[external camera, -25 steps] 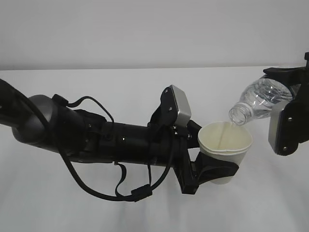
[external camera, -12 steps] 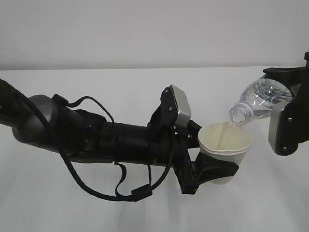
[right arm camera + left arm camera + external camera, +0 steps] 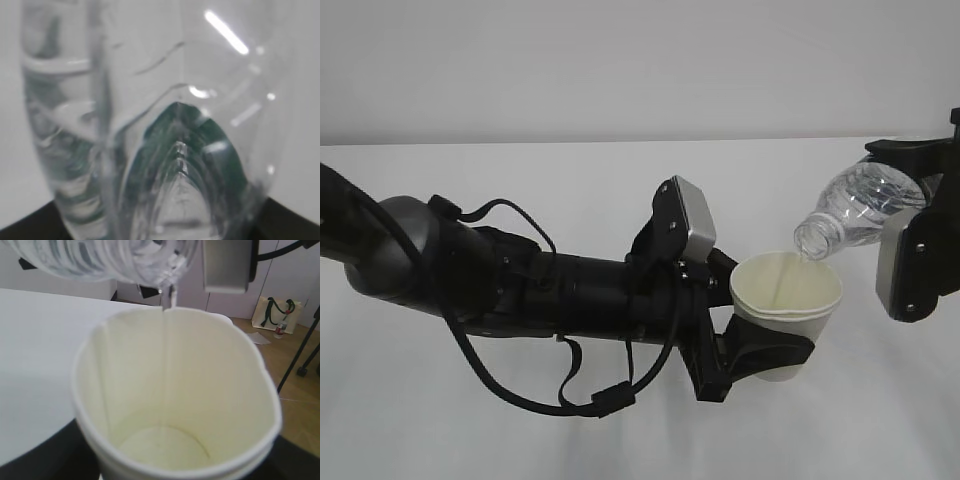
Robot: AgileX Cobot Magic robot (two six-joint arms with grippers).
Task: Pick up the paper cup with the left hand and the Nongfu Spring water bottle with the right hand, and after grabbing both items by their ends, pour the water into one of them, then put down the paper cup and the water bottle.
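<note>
The white paper cup [image 3: 787, 300] is held upright above the table, my left gripper [image 3: 760, 355] shut on its lower part. In the left wrist view the paper cup [image 3: 175, 405] fills the frame, its cream inside open to me. The clear Nongfu Spring water bottle [image 3: 850, 212] is tilted neck-down to the left, its mouth just over the cup's rim. My right gripper [image 3: 920, 200] is shut on the bottle's base end. A thin stream of water [image 3: 167, 330] runs from the bottle [image 3: 100, 260] into the cup. The bottle [image 3: 150, 130] fills the right wrist view.
The white table [image 3: 620, 180] lies under both arms, with a pale wall behind. The thick black left arm [image 3: 520, 285] with loose cables spans the left half. Past the table edge, a wooden floor with a bag [image 3: 277, 312] and a stand leg shows.
</note>
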